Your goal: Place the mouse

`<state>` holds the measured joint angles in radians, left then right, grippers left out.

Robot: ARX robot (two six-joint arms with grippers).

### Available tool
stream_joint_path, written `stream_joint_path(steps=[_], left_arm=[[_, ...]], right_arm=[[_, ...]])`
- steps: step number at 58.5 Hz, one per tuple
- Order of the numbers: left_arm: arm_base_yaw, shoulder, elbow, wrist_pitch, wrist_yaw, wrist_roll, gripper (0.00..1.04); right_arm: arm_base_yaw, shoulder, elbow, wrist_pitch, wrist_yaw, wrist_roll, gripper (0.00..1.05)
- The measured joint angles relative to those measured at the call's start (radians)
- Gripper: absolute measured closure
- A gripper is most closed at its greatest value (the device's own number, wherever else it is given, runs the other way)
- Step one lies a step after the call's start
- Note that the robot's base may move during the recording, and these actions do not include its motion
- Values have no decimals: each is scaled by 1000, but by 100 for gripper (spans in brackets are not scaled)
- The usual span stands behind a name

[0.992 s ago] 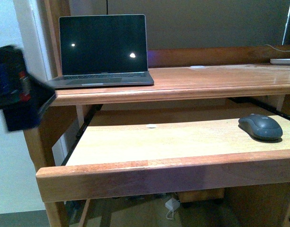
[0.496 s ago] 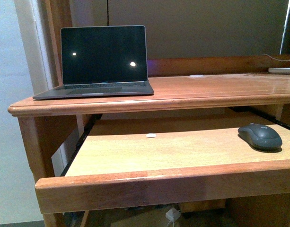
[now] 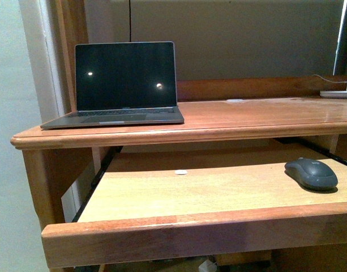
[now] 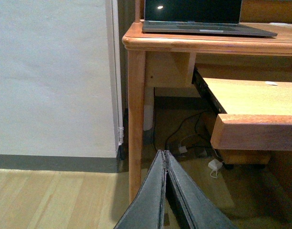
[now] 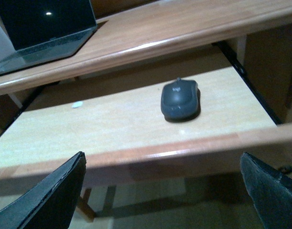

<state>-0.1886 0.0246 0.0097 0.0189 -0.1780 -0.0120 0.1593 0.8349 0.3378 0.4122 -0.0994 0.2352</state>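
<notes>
The dark grey mouse (image 3: pixel 311 173) lies on the right end of the pulled-out keyboard tray (image 3: pixel 162 195); the right wrist view shows the mouse (image 5: pixel 180 99) too, resting on the pale tray (image 5: pixel 88 129). My right gripper (image 5: pixel 162 164) is open, empty, in front of the tray's front edge and short of the mouse. My left gripper (image 4: pixel 164 155) is shut on nothing, low beside the desk's left leg (image 4: pixel 136 119), above the floor. Neither gripper shows in the front view.
An open laptop (image 3: pixel 123 85) with a dark screen stands on the desk top (image 3: pixel 247 116) at the left. A small white speck (image 3: pixel 180 171) lies at the tray's back. Cables and an adapter (image 4: pixel 215 165) lie on the floor under the desk. A wall (image 4: pixel 50 76) stands left.
The front view has tilted, so the desk and laptop sit lower in the picture. The dark blurred arm seen at the left edge one second ago has left the view. The mouse has not moved.
</notes>
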Motion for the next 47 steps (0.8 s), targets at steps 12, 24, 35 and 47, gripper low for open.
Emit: stream_joint_path(steps=[12, 24, 35, 47], left_arm=[[173, -18, 0, -18, 161, 2, 102], [181, -19, 0, -19, 175, 2, 102], [182, -19, 0, -19, 175, 2, 102], [182, -19, 0, -19, 175, 2, 72]], right_arm=[[103, 302, 185, 89, 117, -43, 7], [172, 486, 332, 108, 199, -121, 7], [206, 602, 415, 109, 278, -190, 7], [237, 711, 471, 119, 367, -283, 7]])
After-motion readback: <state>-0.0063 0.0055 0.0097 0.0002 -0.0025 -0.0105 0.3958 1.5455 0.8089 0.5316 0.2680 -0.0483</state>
